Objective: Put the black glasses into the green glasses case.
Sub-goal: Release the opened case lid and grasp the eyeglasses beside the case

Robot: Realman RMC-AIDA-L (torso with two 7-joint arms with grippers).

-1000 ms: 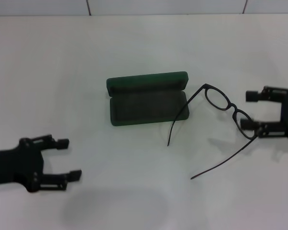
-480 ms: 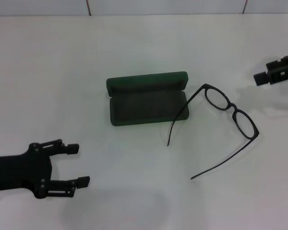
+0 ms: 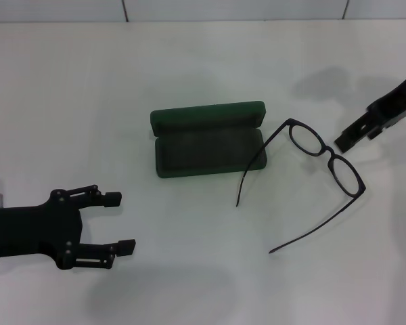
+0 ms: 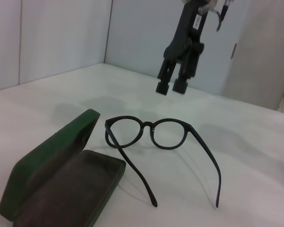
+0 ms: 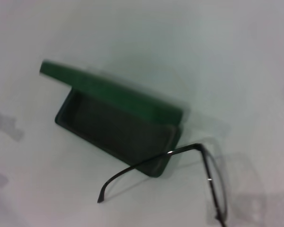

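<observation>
**A:** Jaws first: the left gripper [image 3: 117, 222] hangs spread and empty over the near tabletop [image 3: 68, 88], well apart from everything. The right gripper [image 4: 172, 87] hovers above the black glasses [image 3: 323, 154], holding nothing; its jaws are wide open.

**B:** And the glasses?

**A:** Unfolded on the tabletop just beside the green glasses case [image 3: 208, 139], which lies open. One temple arm rests against the case's corner.

**B:** How would they handle?

**A:** Light, thin and springy, I'd judge, with lenses that smear or scratch. Pinch the bridge or the frame front, not a temple.

**B:** Any view adding something?

**A:** Only the left wrist view shows the right gripper's two fingers [image 4: 163, 88] clearly; the head view catches just one dark tip.
</observation>
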